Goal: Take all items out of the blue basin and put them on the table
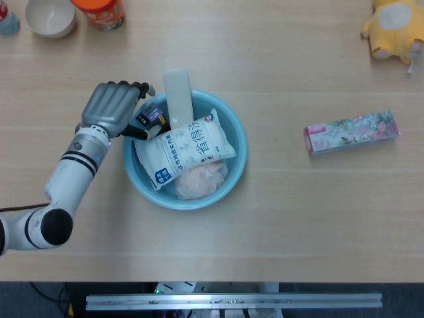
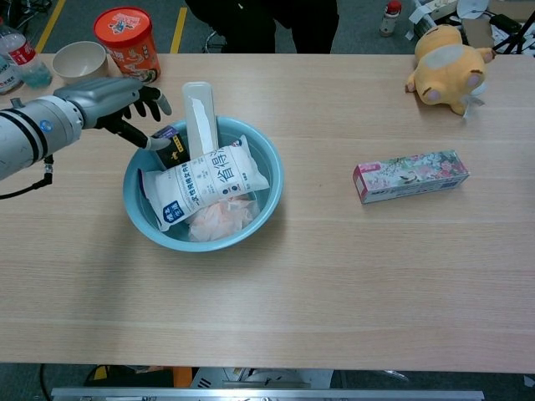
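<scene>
The blue basin (image 1: 235, 162) sits left of centre on the counter (image 1: 298, 218), full. A white bag (image 1: 185, 151) lies across the top, its long axis running from lower left up to the right. Under it, at the basin's near side, shows a pink bundle (image 1: 199, 180), mostly covered. A long pale grey case (image 1: 178, 96) leans over the far rim, pointing toward the top of the frame, its lower end hidden behind the bag. A small dark box (image 1: 154, 119) stands at the upper left inside the basin, half hidden.

The left hand (image 1: 114, 109) hovers at the basin's upper-left rim, fingers spread and holding nothing, thumb tip close to the dark box; whether it touches, I cannot tell. The right hand is out of sight.

At right lies a flowered box (image 1: 351, 132); a yellow plush (image 1: 392, 28) is cut off at the upper right.
</scene>
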You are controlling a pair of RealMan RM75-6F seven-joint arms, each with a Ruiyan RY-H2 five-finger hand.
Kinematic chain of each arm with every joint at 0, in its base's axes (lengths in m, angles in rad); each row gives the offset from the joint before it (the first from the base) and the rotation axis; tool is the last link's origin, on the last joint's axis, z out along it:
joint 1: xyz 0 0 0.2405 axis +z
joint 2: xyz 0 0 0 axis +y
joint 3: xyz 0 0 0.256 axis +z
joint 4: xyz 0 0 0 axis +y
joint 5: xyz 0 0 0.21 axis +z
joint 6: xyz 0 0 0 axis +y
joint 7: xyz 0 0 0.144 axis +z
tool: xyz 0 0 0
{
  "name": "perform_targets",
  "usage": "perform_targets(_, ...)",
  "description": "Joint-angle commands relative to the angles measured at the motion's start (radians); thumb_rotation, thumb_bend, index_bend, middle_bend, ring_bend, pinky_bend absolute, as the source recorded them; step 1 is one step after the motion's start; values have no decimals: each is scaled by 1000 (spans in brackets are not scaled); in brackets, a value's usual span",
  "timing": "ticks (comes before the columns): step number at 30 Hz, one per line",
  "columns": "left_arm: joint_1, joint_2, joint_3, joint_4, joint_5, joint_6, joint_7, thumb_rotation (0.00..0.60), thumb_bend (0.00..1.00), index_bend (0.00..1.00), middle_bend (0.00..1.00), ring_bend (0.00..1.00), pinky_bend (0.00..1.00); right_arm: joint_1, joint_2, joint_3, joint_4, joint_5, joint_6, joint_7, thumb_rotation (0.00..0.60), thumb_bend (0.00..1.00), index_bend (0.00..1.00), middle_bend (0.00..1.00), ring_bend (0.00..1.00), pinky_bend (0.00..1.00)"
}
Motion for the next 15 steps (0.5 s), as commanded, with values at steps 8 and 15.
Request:
perform_targets(8, -46, -37, 32, 6, -96, 40, 63, 323, 221, 227, 312, 275, 297, -20, -4, 8, 28, -12, -4, 32, 600, 17, 0, 161, 91, 258)
perform_targets(15, -42, -66, 35, 14, -89, 80, 60, 395, 220, 254, 363, 336, 300, -34, -1, 12, 31, -17, 0, 39, 600, 17, 0, 161, 91, 257)
